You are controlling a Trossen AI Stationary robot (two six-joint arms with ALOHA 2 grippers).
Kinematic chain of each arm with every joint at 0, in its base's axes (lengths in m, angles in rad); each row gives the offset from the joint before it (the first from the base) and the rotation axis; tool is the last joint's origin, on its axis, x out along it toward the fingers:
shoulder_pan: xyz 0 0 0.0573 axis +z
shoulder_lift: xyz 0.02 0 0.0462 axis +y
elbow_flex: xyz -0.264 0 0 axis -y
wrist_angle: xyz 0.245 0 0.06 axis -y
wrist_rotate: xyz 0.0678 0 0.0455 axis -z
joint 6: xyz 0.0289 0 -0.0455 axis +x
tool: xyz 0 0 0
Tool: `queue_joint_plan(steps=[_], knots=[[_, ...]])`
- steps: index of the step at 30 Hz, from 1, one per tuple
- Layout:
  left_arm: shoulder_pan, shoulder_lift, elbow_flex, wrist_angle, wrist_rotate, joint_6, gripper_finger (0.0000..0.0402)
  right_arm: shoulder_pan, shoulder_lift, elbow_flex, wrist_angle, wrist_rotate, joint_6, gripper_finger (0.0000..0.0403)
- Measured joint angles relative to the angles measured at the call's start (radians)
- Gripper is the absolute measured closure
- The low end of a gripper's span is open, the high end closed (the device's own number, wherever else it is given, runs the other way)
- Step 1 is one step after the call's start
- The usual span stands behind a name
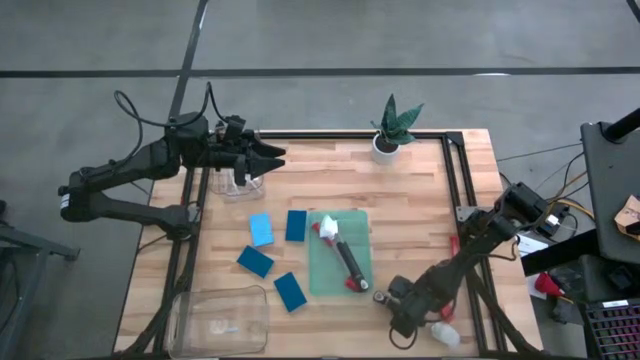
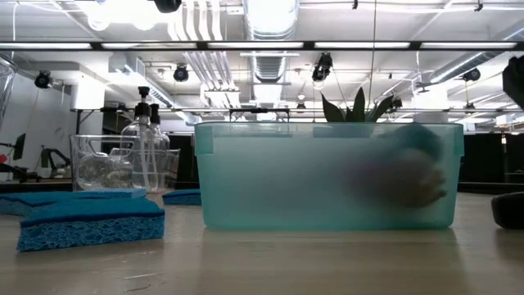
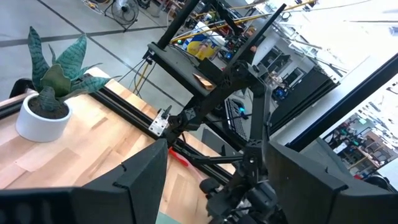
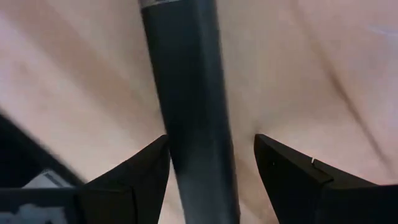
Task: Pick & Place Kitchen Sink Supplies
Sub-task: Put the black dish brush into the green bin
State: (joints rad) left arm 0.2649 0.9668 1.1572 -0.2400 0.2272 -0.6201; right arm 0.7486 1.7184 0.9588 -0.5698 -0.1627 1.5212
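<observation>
gleaming clear bottles [image 1: 240, 183], flat blue sponges [image 1: 261, 229]

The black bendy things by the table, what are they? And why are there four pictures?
They are two robot arms, each ending in a two-finger gripper. One camera looks down from above, one sits level with the table, and one rides on each wrist. On the table lie four blue sponges, a green bin with a brush in it, a clear bin with bottles, and a potted plant. The left gripper hangs open and empty by the bottles. The right gripper is low at the front, open, with a dark stick between its fingers; it isn't squeezing it.
</observation>
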Motion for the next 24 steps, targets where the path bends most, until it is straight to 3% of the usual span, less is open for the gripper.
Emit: queue_joint_plan(steps=[8, 18, 24], knots=[[0.000, 0.000, 0.000, 0.000, 0.000, -0.002, 0.0140, -0.004, -0.003, -0.034, 0.008, -0.003, 0.026, 0.0186], [0.000, 0.000, 0.000, 0.000, -0.003, -0.002, 0.0140, -0.040, -0.011, -0.031, -0.003, -0.028, 0.042, 0.0279], [0.000, 0.000, 0.000, 0.000, -0.004, -0.002, 0.0140, -0.067, -0.064, -0.025, -0.009, -0.042, 0.026, 0.0282]])
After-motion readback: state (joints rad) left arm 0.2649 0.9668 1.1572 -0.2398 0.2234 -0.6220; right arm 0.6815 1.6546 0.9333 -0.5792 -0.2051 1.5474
